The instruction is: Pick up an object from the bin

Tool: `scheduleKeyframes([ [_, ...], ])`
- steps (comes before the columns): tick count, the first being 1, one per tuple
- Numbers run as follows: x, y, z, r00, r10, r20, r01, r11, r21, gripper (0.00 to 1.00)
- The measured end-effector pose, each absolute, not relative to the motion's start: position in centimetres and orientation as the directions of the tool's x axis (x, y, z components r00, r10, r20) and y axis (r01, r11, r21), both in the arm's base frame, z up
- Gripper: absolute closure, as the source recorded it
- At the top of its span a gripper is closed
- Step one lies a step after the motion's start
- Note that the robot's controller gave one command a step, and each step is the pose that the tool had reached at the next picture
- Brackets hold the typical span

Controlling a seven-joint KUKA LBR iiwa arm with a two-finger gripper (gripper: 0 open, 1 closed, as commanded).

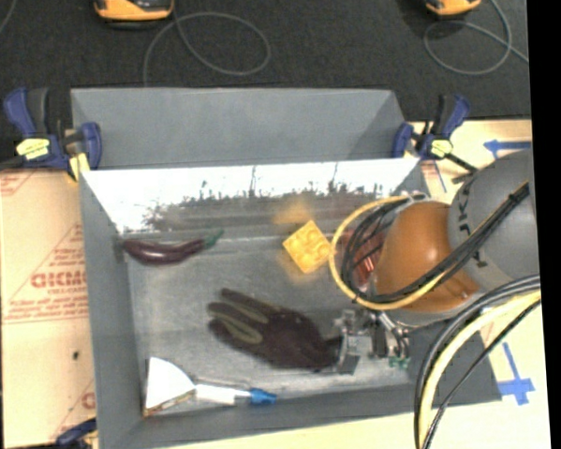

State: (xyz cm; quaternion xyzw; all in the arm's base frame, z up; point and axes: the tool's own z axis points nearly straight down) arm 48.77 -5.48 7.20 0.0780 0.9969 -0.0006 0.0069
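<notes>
Grey metal bin (106, 303), few loose things, well spread out. Nothing is heaped, so any of them can be reached alone.

- Gripper (357, 348) is low at the bin's lower right, under the arm's orange wrist cover (418, 259). It sits right at the cuff end of a dark glove (267, 334).
- The glove lies flat on the floor, mid-bin, its finger ends pointing up-left. The cuff is its nearest, bulkiest edge, probably why the approach is there.
- Grip state: cannot tell from this angle. Nothing is seen held.
- Yellow waffle-patterned block (307, 247) lies near, above the gripper and apart from the glove.
- Purple toy aubergine (165, 250) lies along the far wall, upper left.
- White cone (165, 383) and blue-tipped pen (235, 394) lie against the near wall, well apart from the gripper.

Judgement: the glove is the likely target, and nothing is lifted yet.
</notes>
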Motion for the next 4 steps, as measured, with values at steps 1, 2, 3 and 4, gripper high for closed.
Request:
scheduleKeyframes([
  [1, 48.8, -5.5, 7.2, -0.988, 0.154, -0.014, 0.154, 0.988, 0.0, 1.0],
  [2, 49.1, -4.0, 19.5, -0.995, 0.096, -0.016, 0.096, 0.995, -0.001, 1.0],
  [3, 49.1, -4.0, 19.5, -0.995, 0.095, -0.016, 0.095, 0.995, -0.002, 1.0],
  [4, 48.8, -3.8, 24.1, -0.995, 0.104, -0.01, 0.104, 0.995, -0.001, 1.0],
])
